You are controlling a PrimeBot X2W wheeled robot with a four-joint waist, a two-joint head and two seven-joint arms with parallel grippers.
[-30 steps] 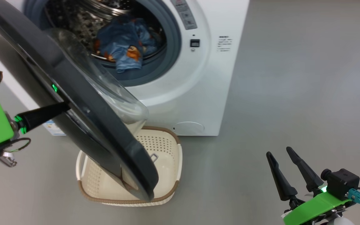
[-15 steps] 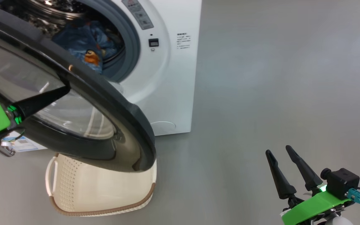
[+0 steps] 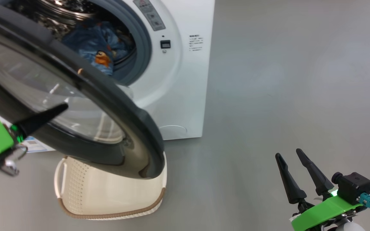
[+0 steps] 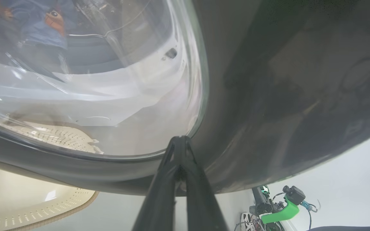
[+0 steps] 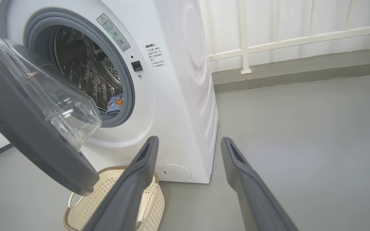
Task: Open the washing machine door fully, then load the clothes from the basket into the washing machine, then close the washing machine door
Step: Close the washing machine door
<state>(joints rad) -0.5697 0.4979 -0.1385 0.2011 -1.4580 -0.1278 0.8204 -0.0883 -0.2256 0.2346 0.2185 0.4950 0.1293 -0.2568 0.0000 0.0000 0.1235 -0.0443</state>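
The washing machine door (image 3: 120, 109) stands about half open, swung out over the basket (image 3: 108, 192). The blue clothes (image 3: 98, 45) with the little bears lie inside the drum of the washing machine (image 3: 185, 80). I see no cloth in the part of the basket that shows. So I think the loading is done and the last step, shutting the door, is in hand.

The left gripper (image 3: 61, 108) has its two fingers pressed together into one point. The point is in front of the outside of the door, at the edge of the glass, and it looks like it is not touching. The right gripper (image 3: 288, 154) waits well apart from the machine, low on the right, with its fingers spread wide and nothing between them.

The next move calls for a push on the door toward the machine until it shuts tight. One bit of blue cloth hangs over the grey rubber ring, so it may get pinched.

The floor (image 3: 284, 80) is smooth and grey. In the right wrist view a white rail (image 5: 300, 38) runs along a pale wall behind the machine
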